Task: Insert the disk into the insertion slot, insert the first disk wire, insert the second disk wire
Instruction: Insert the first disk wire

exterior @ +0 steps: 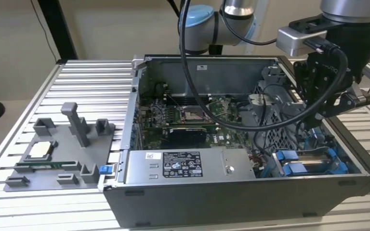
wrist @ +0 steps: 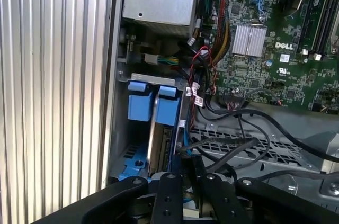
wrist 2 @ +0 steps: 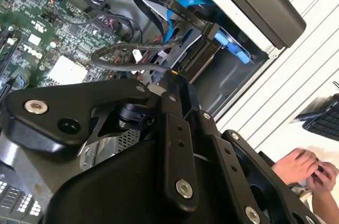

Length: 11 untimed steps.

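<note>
Disk in its blue frame looks seated in the insertion slot, inside the computer case on the exterior view's right. Black wires seem unplugged; gripper holds one by its end, and I cannot tell how wide the jaws are.

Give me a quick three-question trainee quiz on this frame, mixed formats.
1. True or false: in the exterior view the gripper hangs over the computer case's end toward the exterior view's right.
2. What colour are the plastic frames in the drive bay? A red, B blue, C yellow.
3. Fill in: the case stands on a ribbed metal ____.
Key: 1 true; 2 B; 3 table.
</note>
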Motion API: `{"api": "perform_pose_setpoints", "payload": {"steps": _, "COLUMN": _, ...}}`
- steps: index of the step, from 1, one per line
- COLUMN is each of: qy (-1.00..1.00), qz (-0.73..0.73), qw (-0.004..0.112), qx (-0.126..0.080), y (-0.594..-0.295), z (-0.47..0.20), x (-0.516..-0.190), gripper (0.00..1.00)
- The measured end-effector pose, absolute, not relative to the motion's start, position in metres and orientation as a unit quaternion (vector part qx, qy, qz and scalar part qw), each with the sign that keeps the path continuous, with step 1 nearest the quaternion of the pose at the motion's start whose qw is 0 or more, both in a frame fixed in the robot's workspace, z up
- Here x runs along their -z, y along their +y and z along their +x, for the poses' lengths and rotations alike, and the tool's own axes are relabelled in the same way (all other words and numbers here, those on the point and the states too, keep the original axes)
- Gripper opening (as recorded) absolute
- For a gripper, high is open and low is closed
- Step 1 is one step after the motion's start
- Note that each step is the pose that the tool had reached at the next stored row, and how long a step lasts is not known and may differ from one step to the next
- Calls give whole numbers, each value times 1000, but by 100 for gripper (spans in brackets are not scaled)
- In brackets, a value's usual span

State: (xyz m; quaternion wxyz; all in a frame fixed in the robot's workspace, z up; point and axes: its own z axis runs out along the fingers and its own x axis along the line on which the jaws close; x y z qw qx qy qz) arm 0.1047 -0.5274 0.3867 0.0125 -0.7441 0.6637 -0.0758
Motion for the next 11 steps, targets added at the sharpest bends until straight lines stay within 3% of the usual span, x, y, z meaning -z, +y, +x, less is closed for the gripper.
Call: {"api": "perform_pose_setpoints", "payload": {"steps": 11, "qy": 664, "qz": -744, "qw": 12, "qx": 76, "y": -527, "z": 105, "x": -387, "gripper": 0}}
